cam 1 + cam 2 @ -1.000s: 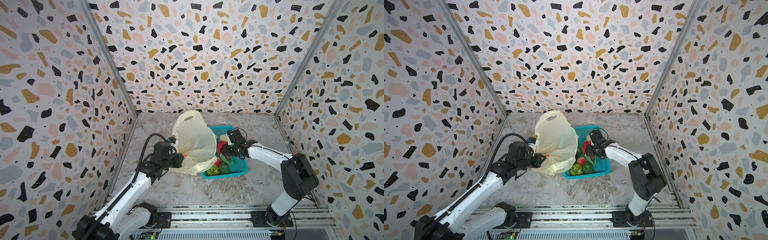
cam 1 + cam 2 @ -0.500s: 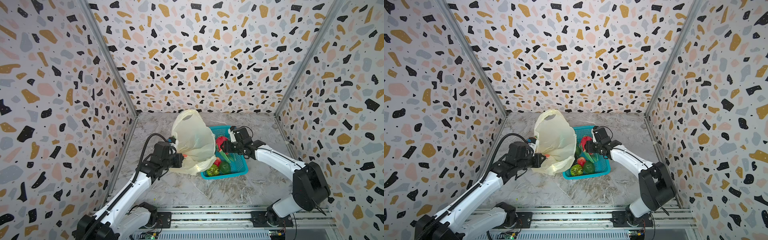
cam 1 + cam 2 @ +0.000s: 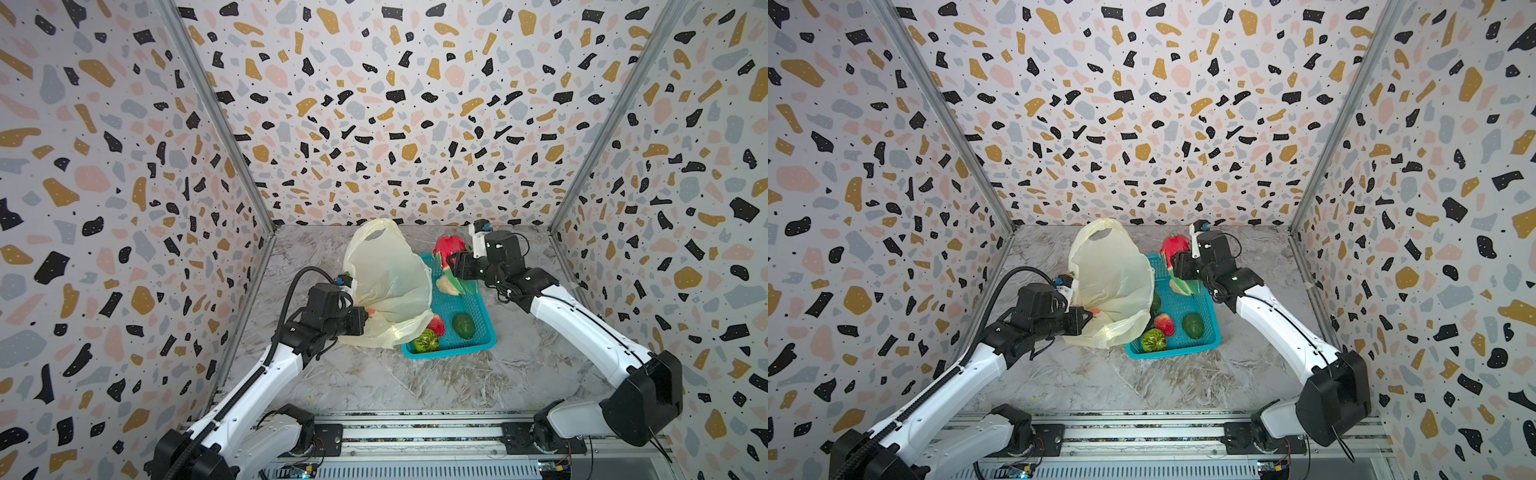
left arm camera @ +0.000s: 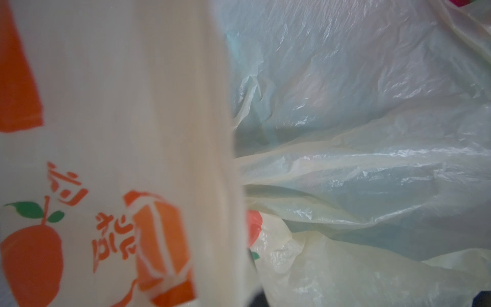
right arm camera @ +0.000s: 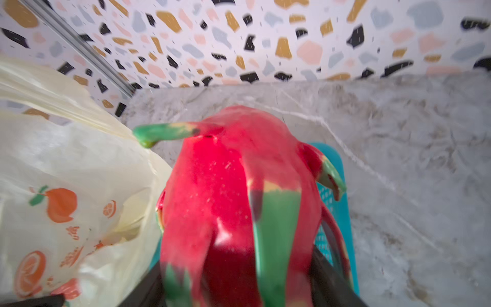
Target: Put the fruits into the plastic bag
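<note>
The cream-yellow plastic bag stands puffed up beside the teal basket, and my left gripper is shut on its near edge. In the left wrist view the bag fills the frame. My right gripper is shut on the red dragon fruit, holding it above the basket's far end, just right of the bag's mouth. A bumpy green fruit, a small red-pink fruit and a smooth green fruit lie in the basket.
The teal mesh basket sits on the marble floor, touching the bag's right side. Terrazzo walls close in on the left, back and right. The arm bases stand on a rail along the front edge.
My right gripper has risen out of the basket with the dragon fruit and shifted toward the back. The left gripper and the bag have stayed put.
</note>
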You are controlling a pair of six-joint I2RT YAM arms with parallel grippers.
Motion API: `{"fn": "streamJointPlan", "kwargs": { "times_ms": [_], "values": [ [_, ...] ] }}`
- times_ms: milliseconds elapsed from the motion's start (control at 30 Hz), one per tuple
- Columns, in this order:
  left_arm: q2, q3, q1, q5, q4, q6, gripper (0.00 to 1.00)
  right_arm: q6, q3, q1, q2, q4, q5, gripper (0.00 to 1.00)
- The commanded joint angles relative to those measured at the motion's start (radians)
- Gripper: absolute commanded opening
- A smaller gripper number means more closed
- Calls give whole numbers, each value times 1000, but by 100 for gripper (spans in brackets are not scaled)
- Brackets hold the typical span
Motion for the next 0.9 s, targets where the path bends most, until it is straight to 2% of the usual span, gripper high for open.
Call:
{"fn": "streamJointPlan", "kwargs": {
  "times_ms": [0, 267, 467, 633, 867],
  "values": [
    [-13, -6, 5, 28, 48, -13, 0, -125, 109, 40, -67, 96, -26, 0],
    [-15, -12, 5, 38, 53, -15, 0, -224, 245, 111, 8, 95, -346, 0],
    [-14, -15, 5, 33, 56, -20, 0, -253, 290, 202, 108, 70, -459, 0],
    [-11, -8, 4, 36, 54, -20, 0, -269, 304, 232, 183, 39, -462, 0],
    [-18, -1, 5, 39, 54, -19, 0, -269, 336, 230, 270, 34, -405, 0]
  ]
}}
